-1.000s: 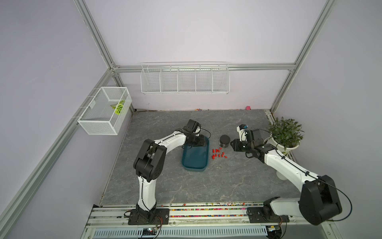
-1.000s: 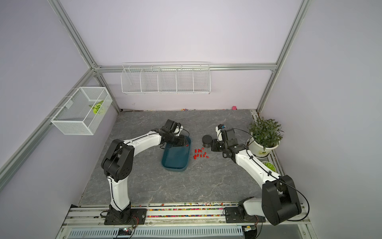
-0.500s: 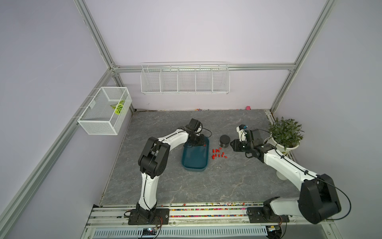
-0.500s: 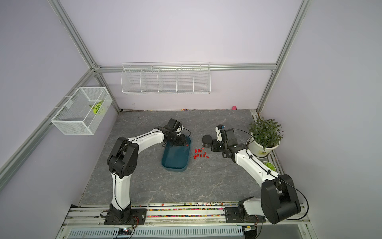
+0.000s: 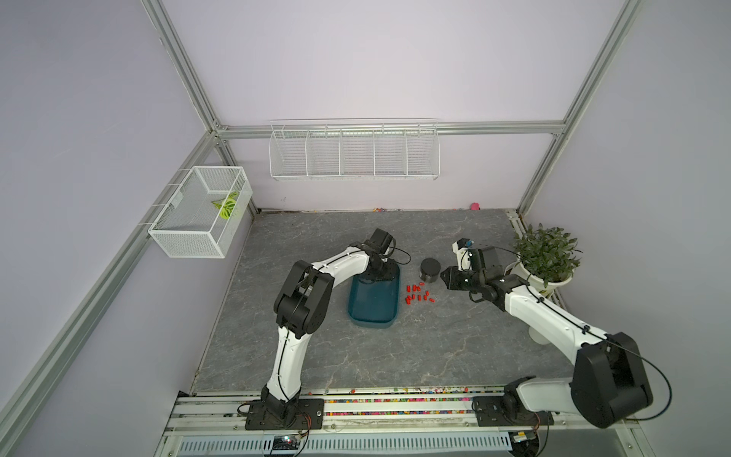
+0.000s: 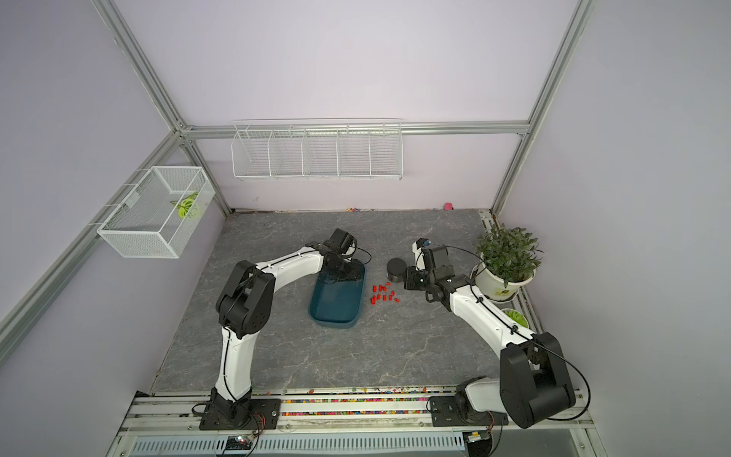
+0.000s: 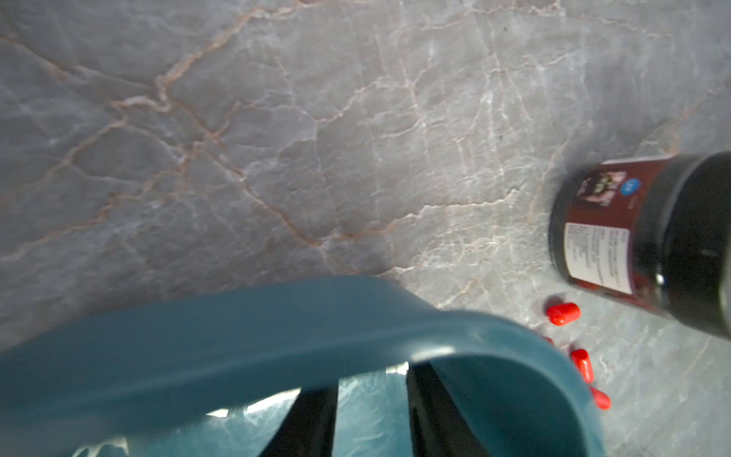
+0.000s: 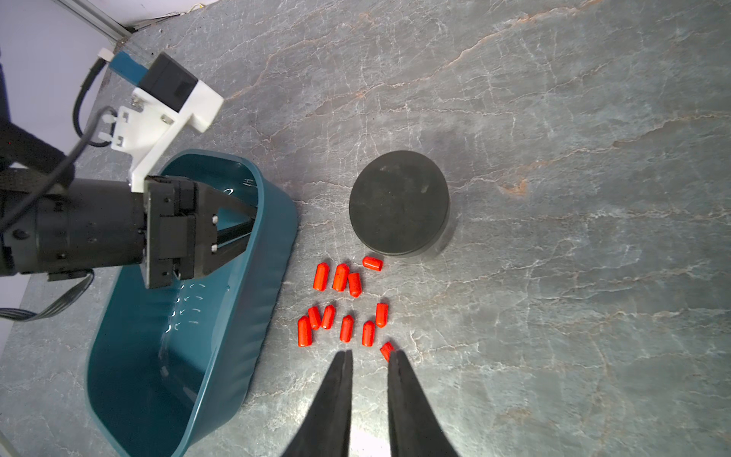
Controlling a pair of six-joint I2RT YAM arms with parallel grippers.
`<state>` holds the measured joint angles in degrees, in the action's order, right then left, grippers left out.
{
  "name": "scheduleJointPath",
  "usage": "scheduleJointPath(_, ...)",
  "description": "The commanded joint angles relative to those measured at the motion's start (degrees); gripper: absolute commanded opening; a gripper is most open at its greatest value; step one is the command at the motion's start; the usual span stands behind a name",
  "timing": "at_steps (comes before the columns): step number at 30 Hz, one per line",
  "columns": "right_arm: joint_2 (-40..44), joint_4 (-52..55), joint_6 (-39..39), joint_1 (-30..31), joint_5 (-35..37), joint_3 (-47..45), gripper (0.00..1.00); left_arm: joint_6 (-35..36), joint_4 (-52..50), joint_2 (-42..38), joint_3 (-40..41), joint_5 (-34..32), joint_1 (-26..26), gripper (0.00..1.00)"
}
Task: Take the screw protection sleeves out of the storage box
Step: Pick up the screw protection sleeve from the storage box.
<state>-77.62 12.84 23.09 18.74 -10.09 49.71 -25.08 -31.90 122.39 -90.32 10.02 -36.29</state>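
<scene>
Several red screw protection sleeves (image 5: 417, 294) (image 6: 383, 293) (image 8: 344, 304) (image 7: 563, 313) lie on the grey table between the storage box and a black canister. The teal storage box (image 5: 372, 325) (image 6: 336, 316) (image 8: 269, 269) (image 7: 277, 316) shows no sleeves inside. My left gripper (image 5: 375, 277) (image 6: 344, 277) (image 7: 372, 380) (image 8: 251, 221) reaches down into the box's far end, its fingers apart with only the box floor between them. My right gripper (image 5: 445, 275) (image 6: 407, 279) (image 8: 368, 352) hovers just right of the sleeves, narrowly open and empty, with one sleeve beside a fingertip.
A black round canister (image 5: 430, 269) (image 8: 398, 201) stands just behind the sleeves. A potted plant (image 5: 546, 253) is at the right edge. White wire baskets (image 5: 354, 150) (image 5: 201, 209) hang on the back and left walls. Coloured beads (image 5: 395, 401) line the front rail.
My left arm's elbow has shifted a little toward the box while its gripper stays in the box's far end. The right arm and the sleeves have not moved.
</scene>
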Motion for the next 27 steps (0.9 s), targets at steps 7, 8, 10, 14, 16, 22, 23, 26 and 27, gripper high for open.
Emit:
scheduleJointPath(7, -0.28, 0.78, -0.68, 0.33, 0.54, 1.17, 0.21, -1.02, -1.41, 2.36, -2.60, -1.21, 0.08, 0.41)
scheduleJointPath(8, -0.26, 0.78, -0.69, 0.33, 0.59, 1.17, 0.21, -0.99, -1.20, 2.42, -2.59, -1.07, 0.08, 0.41)
scheduleJointPath(10, -0.27, 0.78, -0.68, 0.32, 0.54, 1.13, 0.21, -0.98, -0.62, 2.57, -2.56, -0.46, 0.08, 0.41)
scheduleJointPath(14, -0.51, 0.89, -0.72, 0.37, 0.51, 1.35, 0.21, -0.94, -1.09, 3.38, -3.28, -0.44, 0.08, 0.41)
scheduleJointPath(16, -0.61, 0.94, -0.68, 0.35, 0.51, 1.39, 0.21, -0.95, -1.06, 3.57, -3.45, -0.38, 0.08, 0.40)
scheduleJointPath(22, -0.63, 1.05, -0.73, 0.33, 0.46, 1.44, 0.21, -0.89, -1.59, 3.66, -3.74, -1.09, -0.27, 0.35)
scheduleJointPath(23, -0.76, 1.04, -0.70, 0.39, 0.51, 1.44, 0.21, -0.85, -1.63, 3.58, -3.76, -1.33, -0.40, 0.34)
scheduleJointPath(26, -0.77, 1.13, -0.69, 0.38, 0.50, 1.60, 0.21, -0.70, -2.09, 3.77, -4.18, -1.99, -0.87, 0.34)
scheduleJointPath(27, -0.86, 1.13, -0.70, 0.35, 0.48, 1.61, 0.21, -0.73, -2.26, 3.94, -4.32, -2.15, -1.05, 0.33)
